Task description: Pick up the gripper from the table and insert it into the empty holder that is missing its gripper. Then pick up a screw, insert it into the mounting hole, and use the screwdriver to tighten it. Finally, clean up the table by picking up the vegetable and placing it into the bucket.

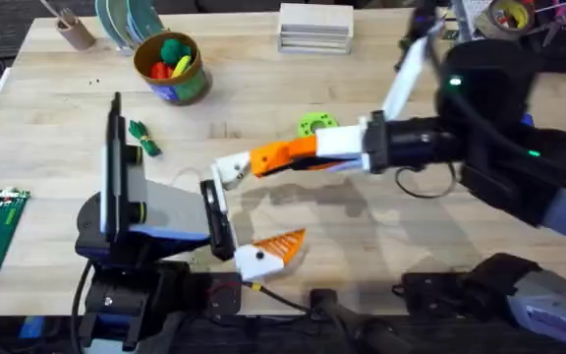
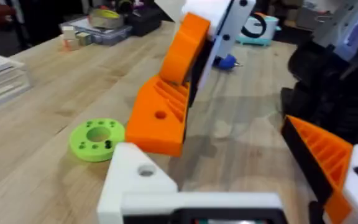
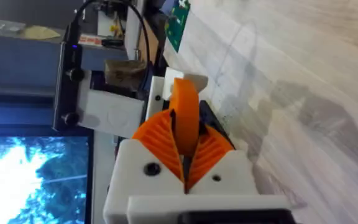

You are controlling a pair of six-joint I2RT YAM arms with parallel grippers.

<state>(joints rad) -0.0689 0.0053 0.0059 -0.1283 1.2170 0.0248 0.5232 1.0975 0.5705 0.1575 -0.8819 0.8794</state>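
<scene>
The left claw [image 1: 261, 205] stands wide open and holds nothing. One of its prongs is the bare white holder [image 1: 229, 171], and the other carries its orange pad. Just beyond that holder's tip, near it or perhaps touching, is the loose finger pad [image 1: 268, 159]. It is clamped in the closed right claw [image 1: 308, 152], whose ribbed pads pinch its thin upper edge [image 3: 185, 115]. It looks like light, rigid printed plastic, unlikely to bend and easy to twist in a narrow pinch. It is best held across its flat sides, well back from the mounting end, so that end can seat freely. It is a bright orange wedge [image 2: 160, 115] with diagonal ribs on one face and a small screw hole near the base.
</scene>
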